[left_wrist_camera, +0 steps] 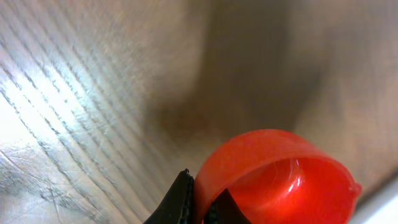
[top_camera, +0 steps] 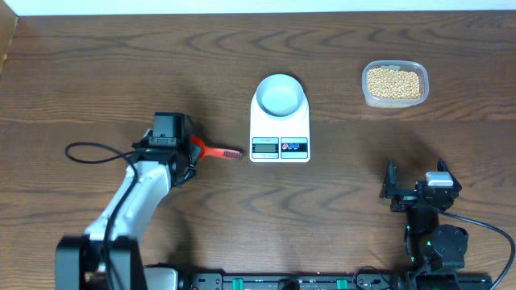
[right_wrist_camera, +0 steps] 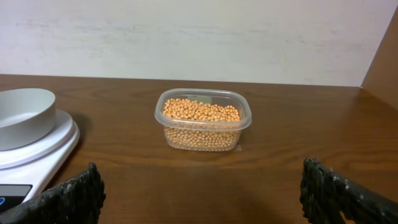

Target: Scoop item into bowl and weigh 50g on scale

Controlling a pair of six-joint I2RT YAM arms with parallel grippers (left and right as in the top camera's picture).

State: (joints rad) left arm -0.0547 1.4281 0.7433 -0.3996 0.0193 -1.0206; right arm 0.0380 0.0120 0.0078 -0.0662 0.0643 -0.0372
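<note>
**A:** What has the left pincer (top_camera: 187, 149) got?

**B:** It is shut tight on the red scoop (top_camera: 211, 151). In its own wrist view the red cup sits right against a black fingertip. From overhead, the scoop's long axis runs straight out from the pincer toward the scale (top_camera: 280, 127).

**A:** And the beans (top_camera: 393, 83)?

**B:** All in the clear tub (right_wrist_camera: 245, 121), none in the bowl (top_camera: 280, 95) that I can see. The bowl sits on the far end of the scale and looks empty. From the left pincer, the tub lies well off along the line the scoop points, and somewhat further back. The scale and bowl stand between the two.

**A:** So the right arm is nearer?

**B:** Much nearer. The right pincer (top_camera: 415, 184) hangs over the tabletop (top_camera: 339, 217) with its fingers spread wide and nothing between them. In its wrist view the tub is dead ahead, centred between the fingers, with its long side lying crosswise to them. But it has no scoop.

**A:** Then the left arm has the reach to make.

**B:** I'd judge so: the scoop has to travel past the scale to the tub, dip in, then come back to the bowl. The risk I see is clipping the bowl in passing. The scale's display is too small to read.
</note>
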